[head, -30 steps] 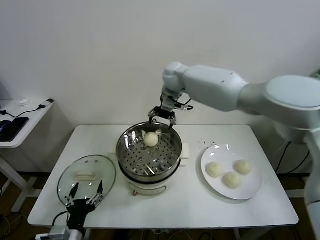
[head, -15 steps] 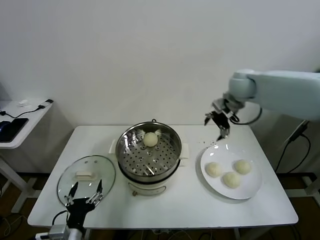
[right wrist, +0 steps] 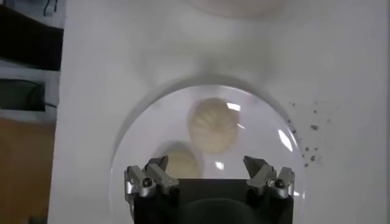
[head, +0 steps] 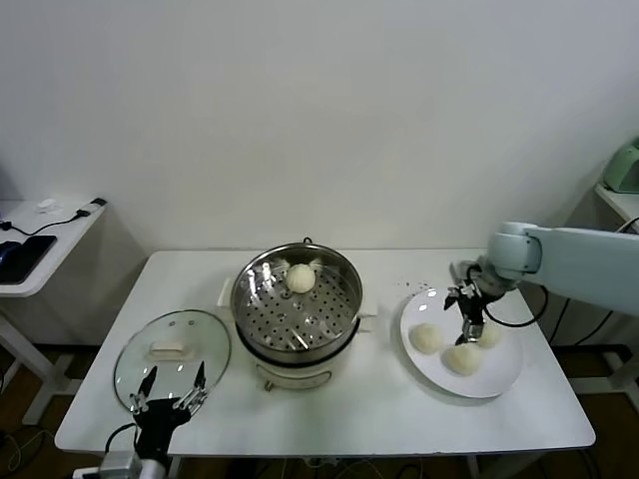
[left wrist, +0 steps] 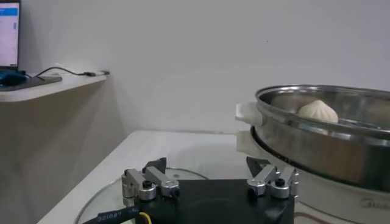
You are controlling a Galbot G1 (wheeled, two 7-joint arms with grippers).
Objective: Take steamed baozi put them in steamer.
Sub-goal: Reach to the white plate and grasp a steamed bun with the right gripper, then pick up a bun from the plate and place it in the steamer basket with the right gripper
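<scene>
Over the white plate (head: 496, 384), right gripper (head: 467, 310) hanging with fingers spread wide and nothing between them, aimed down at the three steamed baozi (head: 462, 358) still lying there. From the right wrist view, one bun (right wrist: 212, 125) sitting ahead of the open jaws and roughly centred between them, a second (right wrist: 180, 163) closer in and off toward one finger, partly hidden by the gripper body; third not visible from that camera. No long axis to worry about: domed, round, smooth cream dough, likely soft and easily dented, so any approach angle probably as good as another. Plate glossy, shallow, round. Further out on the white table (head: 383, 411), the steamer (head: 298, 305): shiny steel pot, perforated tray, cream base with side handles, one baozi (head: 301, 277) already resting on the tray toward the far side. Well apart on the robot's left, left gripper (head: 170, 388) parked, also open and empty, just over the near edge of the glass lid (head: 172, 349). Right arm clearly the nearer to the plate.
</scene>
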